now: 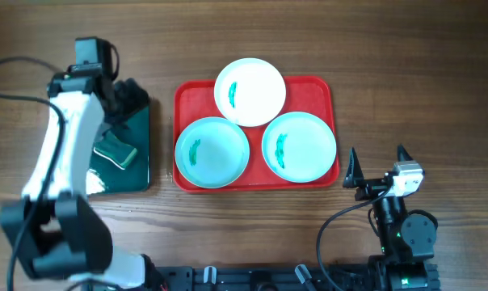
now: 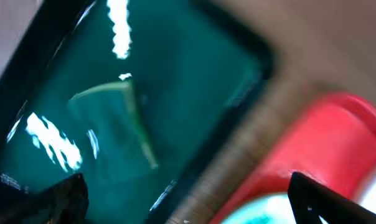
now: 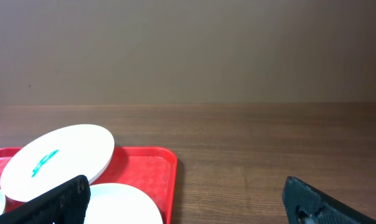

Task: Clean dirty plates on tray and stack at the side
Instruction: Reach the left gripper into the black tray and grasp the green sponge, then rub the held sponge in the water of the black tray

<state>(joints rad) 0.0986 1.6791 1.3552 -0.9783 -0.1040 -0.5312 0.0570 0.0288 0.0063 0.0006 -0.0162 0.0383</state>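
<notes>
Left claw (image 2: 188,208): both dark fingertips sit at the bottom corners of its wrist view, wide apart, nothing between them, so it is open and empty. Picture blurred. Directly under it is the dark tray (image 2: 194,56) with a glossy floor. Green sponge (image 2: 113,121) lies on that floor, ahead of the claw, outline soft. Red tray (image 2: 337,137) lies just to the right of this claw, beside the dark tray, with a narrow strip of desk (image 1: 405,48) between the two.

Right claw (image 3: 188,208): high over the desk, fingers spread wide, holding nothing. Red tray ahead and to its left, near but apart from it.

Plates, all three on the red tray:
- white plate (image 1: 250,91): at the back of the tray, tilted, near edge resting over the two aqua ones, far edge reaching past the tray rim. Green smear left of centre.
- left aqua plate (image 1: 212,151): flat, at the tray end next to the left claw. Green smear on it.
- right aqua plate (image 1: 299,145): flat, closest to the right claw, ahead and left of it. Green smear on it.

Aqua plates side by side; whether their rims touch, cannot tell
</notes>
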